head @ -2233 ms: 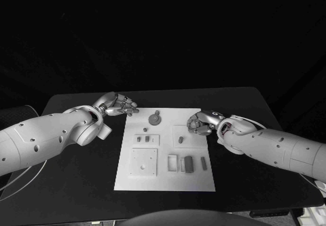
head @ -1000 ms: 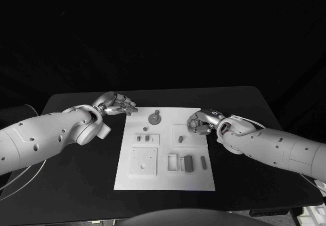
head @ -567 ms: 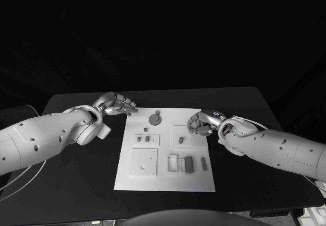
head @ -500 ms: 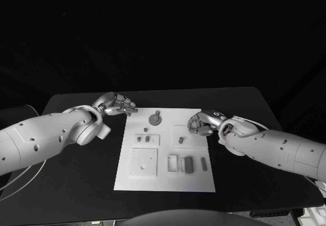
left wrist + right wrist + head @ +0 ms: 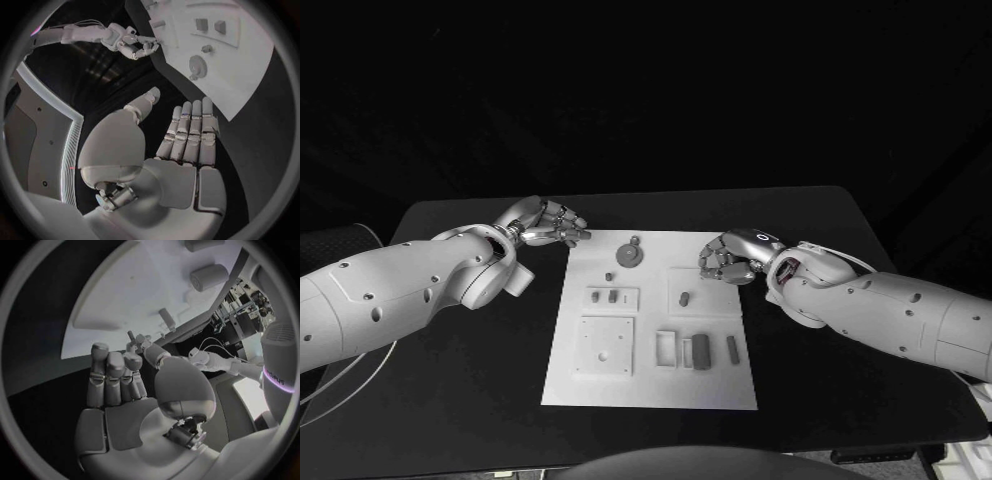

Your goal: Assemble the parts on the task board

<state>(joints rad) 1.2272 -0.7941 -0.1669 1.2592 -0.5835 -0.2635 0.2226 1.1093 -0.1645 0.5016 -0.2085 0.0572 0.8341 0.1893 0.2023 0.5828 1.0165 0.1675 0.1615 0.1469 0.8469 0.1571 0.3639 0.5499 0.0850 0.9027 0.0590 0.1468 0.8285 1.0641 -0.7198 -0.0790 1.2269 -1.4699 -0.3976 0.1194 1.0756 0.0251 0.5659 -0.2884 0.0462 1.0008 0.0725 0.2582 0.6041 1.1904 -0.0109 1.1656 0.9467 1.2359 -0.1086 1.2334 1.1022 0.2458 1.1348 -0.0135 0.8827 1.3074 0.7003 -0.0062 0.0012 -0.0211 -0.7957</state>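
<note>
Lying in the middle of the black worktop, the white task board carries small grey parts. The left hand is held just off the board's far left corner, fingers side by side, nothing gripped. The right hand hovers at the board's right edge, fingers loosely curled, holding a small thin part.

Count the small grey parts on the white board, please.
7: round one, peg, pair in a left recess, one mid-right, two nearest the robot. Others may hide under the right hand.
</note>
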